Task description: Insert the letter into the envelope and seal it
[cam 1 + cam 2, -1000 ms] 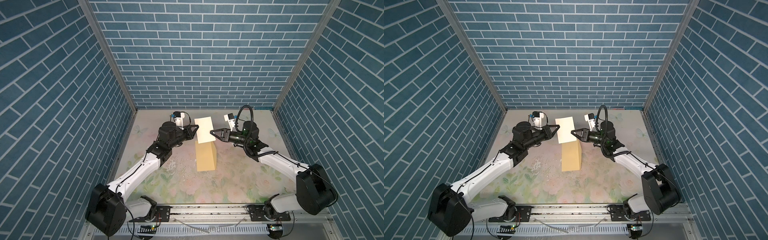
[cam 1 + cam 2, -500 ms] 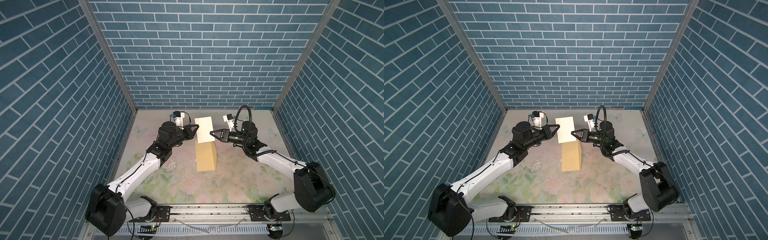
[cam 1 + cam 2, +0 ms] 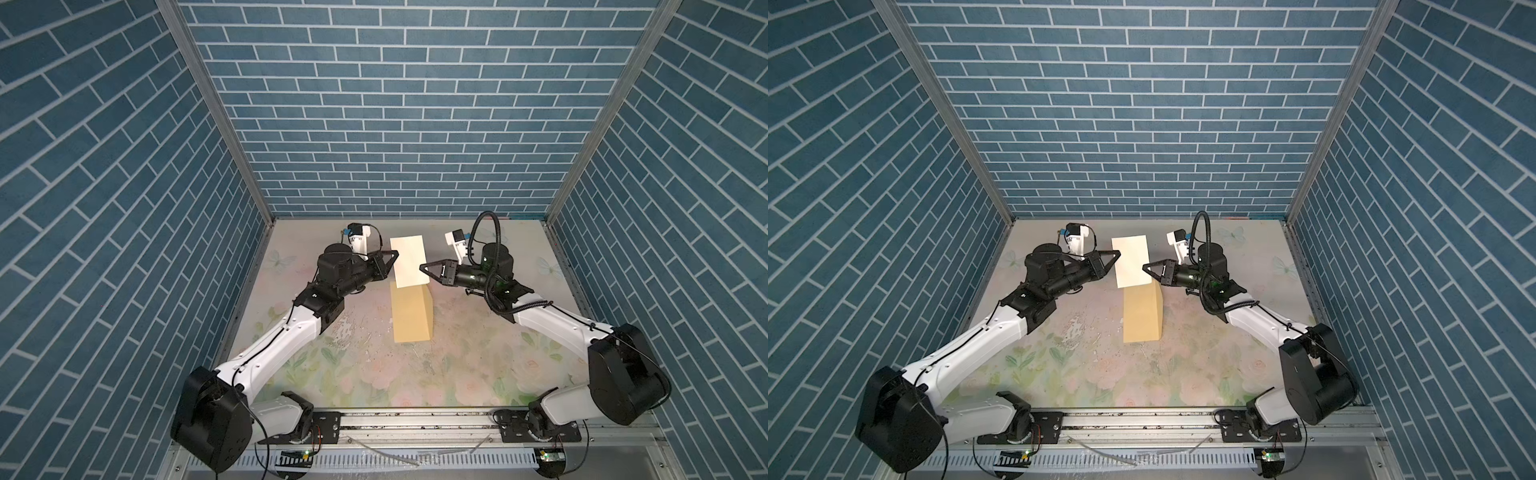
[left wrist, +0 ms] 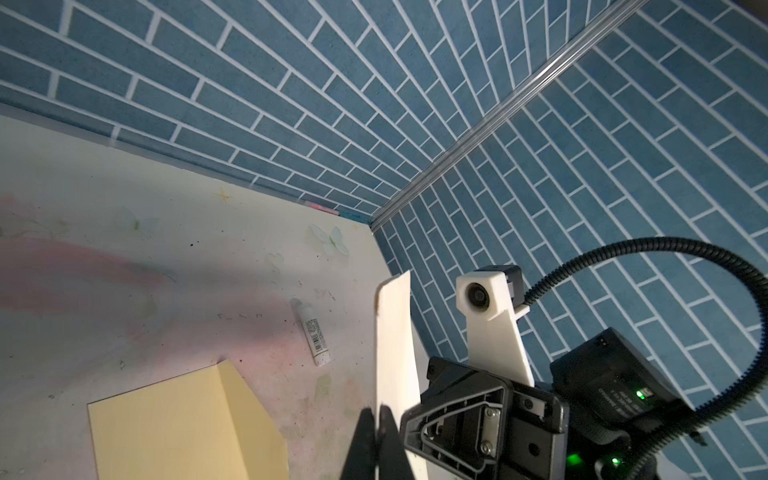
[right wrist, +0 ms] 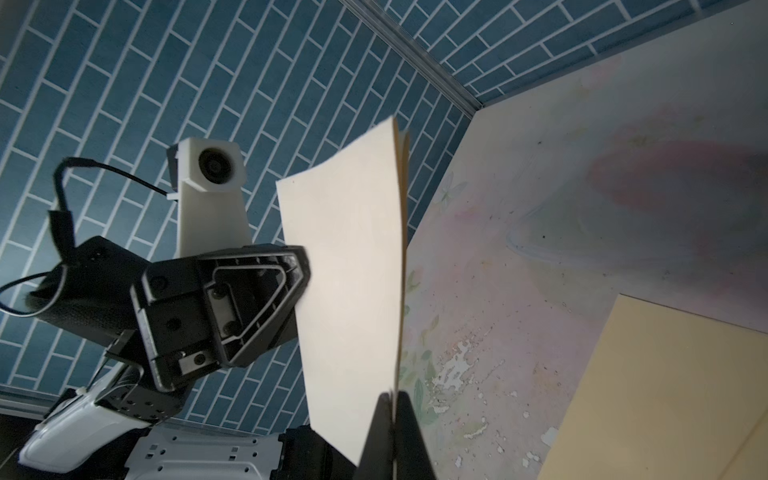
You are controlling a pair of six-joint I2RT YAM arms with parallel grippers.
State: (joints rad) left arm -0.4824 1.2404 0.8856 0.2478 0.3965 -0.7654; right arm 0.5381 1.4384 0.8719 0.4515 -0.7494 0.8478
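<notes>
The table [image 3: 478,365] carries the envelope [image 3: 411,316], which lies flat near its middle, its long sides running from the far edge toward the near edge. Nothing holds it down. I think this is the first danger: if the letter pushes against its mouth, the loose envelope may slide on the table and not receive it.

The letter [image 3: 409,262] is in the air above the envelope's far end, standing almost upright between the two arms. It is folded, and in the right wrist view its two layers [image 5: 401,174] part a little at one edge. Such parted layers could catch on the envelope's opening and crumple.

The right gripper [image 3: 422,266] has its jaws pressed together on one side edge of the letter. The left gripper [image 3: 394,254] is at the opposite edge, jaws almost together, but I cannot tell if it really clamps the paper. If only one side is held, the thin sheet may droop, twist or slip out.

The glue stick [image 4: 313,332] lies on its side between the envelope and the far right corner. A passing arm could roll it away.
</notes>
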